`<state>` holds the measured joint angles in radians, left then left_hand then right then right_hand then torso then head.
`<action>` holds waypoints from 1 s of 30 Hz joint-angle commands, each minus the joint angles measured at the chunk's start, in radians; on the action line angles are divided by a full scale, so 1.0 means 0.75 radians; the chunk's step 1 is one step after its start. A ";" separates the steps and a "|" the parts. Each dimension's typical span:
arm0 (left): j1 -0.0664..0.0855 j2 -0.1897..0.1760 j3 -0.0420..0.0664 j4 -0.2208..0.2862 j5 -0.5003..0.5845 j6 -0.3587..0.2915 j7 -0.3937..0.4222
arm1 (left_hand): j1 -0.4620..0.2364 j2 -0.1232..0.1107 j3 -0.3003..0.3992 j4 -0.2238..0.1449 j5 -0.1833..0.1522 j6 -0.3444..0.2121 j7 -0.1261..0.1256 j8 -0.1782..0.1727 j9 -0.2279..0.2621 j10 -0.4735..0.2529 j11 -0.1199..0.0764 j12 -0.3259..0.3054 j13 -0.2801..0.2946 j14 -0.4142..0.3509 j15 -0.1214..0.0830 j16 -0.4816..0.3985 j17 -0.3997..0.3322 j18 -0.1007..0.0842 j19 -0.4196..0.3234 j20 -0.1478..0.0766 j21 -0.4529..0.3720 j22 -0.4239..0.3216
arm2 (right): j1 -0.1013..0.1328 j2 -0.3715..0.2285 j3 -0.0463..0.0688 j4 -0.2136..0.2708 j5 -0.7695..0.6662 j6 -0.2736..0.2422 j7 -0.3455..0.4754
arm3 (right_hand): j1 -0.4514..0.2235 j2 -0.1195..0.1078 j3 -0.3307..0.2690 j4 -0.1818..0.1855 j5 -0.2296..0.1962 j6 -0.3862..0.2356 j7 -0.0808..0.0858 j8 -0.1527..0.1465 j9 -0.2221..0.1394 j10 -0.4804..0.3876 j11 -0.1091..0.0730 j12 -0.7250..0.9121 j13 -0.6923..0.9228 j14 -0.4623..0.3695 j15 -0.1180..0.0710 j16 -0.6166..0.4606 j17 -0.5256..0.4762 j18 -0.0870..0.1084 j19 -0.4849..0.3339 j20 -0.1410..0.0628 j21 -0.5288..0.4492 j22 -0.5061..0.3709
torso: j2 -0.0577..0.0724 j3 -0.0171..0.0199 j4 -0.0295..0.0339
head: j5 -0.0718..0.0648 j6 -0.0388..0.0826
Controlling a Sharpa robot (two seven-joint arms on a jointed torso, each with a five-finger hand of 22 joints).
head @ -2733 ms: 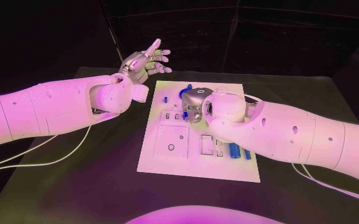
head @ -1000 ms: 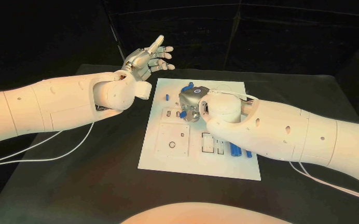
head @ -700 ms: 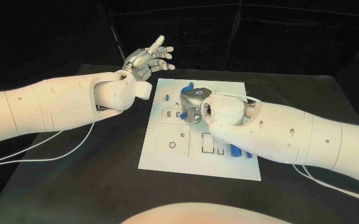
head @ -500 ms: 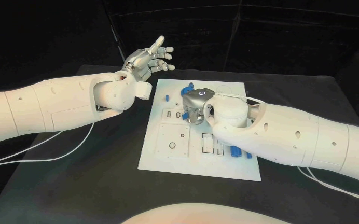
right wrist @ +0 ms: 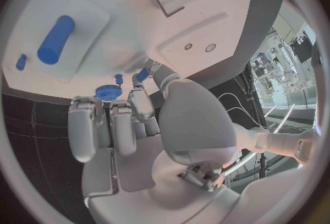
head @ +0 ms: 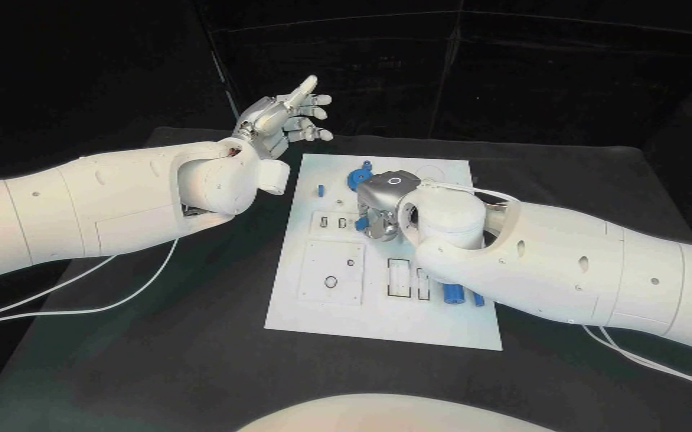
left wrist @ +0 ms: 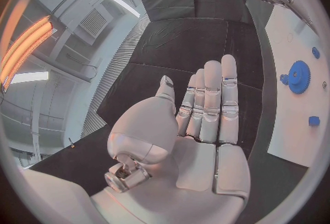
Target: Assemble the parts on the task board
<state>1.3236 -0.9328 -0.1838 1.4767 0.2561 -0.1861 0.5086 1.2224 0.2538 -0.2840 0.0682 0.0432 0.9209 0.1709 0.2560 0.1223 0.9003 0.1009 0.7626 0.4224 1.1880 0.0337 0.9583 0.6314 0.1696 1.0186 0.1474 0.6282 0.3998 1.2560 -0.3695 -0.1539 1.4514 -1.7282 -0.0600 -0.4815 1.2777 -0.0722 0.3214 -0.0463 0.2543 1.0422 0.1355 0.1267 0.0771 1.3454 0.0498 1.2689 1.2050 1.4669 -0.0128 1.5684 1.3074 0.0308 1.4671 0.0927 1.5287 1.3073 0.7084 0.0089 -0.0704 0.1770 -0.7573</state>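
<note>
R hand pinches small blue part over task board; I'd lower slow. L hand, 11 o'clock, open, empty.

Right hand crowds task board centre; near-left board area unobstructed.

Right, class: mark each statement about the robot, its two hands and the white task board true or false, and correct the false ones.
1. The left hand holds a blue part. False: it is raised off the board, holding nothing.
2. The right hand is over the task board. True.
3. A blue gear sits on the board. True.
4. The board lies on a white table. False: the table is black.
</note>
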 commanded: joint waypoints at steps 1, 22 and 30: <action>0.002 0.000 0.001 0.002 -0.085 0.016 -0.030 | 0.015 0.002 -0.002 -0.017 0.005 0.024 -0.015 0.010 -0.006 0.068 -0.021 0.038 0.005 0.112 -0.022 0.164 0.186 0.020 0.053 -0.026 0.043 0.020 | 0.003 -0.007 0.001 0.008 -0.022 -0.005 -0.020 | -0.009 0.006 -0.001 0.006 0.006 0.012 -0.002 -0.002 0.001 0.003 -0.002 0.001 0.002 0.139 -0.011 0.003 0.351 -0.010 0.068 -0.007 -0.004 0.209 | 0.000 -0.0004 0.0015 | 0.000 -0.001; 0.000 -0.015 0.001 0.016 -0.361 0.015 -0.201 | 0.161 0.012 0.054 -0.168 0.008 0.068 -0.050 0.006 -0.041 0.180 -0.068 0.179 0.067 0.350 -0.070 0.572 0.744 0.019 0.145 -0.073 0.193 0.105 | 0.006 -0.082 0.002 0.087 -0.059 -0.105 -0.046 | -0.013 0.005 -0.001 0.009 0.015 0.021 -0.005 0.000 0.003 0.008 -0.005 0.004 0.007 0.139 -0.014 0.003 0.351 -0.011 0.069 -0.008 -0.003 0.211 | 0.001 0.0005 0.0027 | -0.005 0.008; -0.016 -0.042 0.000 0.061 -0.724 -0.005 -0.478 | 0.259 -0.032 0.096 -0.301 0.007 0.137 -0.072 0.027 -0.041 0.199 -0.088 0.204 0.082 0.398 -0.089 0.642 0.862 0.018 0.171 -0.094 0.253 0.142 | 0.005 -0.210 0.003 0.201 0.005 -0.404 0.065 | -0.016 0.004 0.000 0.013 0.024 0.028 -0.008 0.002 0.005 0.008 -0.008 0.001 0.005 0.139 -0.016 0.003 0.351 -0.010 0.069 -0.010 -0.004 0.209 | -0.001 -0.0008 -0.0009 | -0.002 0.024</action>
<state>1.3121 -0.9630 -0.1845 1.5181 -0.1091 -0.1868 0.2795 1.4137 0.2363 -0.2117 -0.1544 0.0432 1.0207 0.1173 0.2739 0.0903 1.0462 0.0356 0.9141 0.4831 1.4619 -0.0283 1.4368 1.2754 0.1694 1.1391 0.0784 0.8162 0.5054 1.2580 -0.5230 -0.1524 1.5913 -1.7479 -0.2164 -0.4903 1.2758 -0.0703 0.3203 -0.0409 0.2671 1.0553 0.1297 0.1216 0.0789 1.3489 0.0463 1.2689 1.2088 1.4669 -0.0201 1.5684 1.3081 0.0308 1.4671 0.0927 1.5287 1.3073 0.7090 0.0090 -0.0694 0.1734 -0.7422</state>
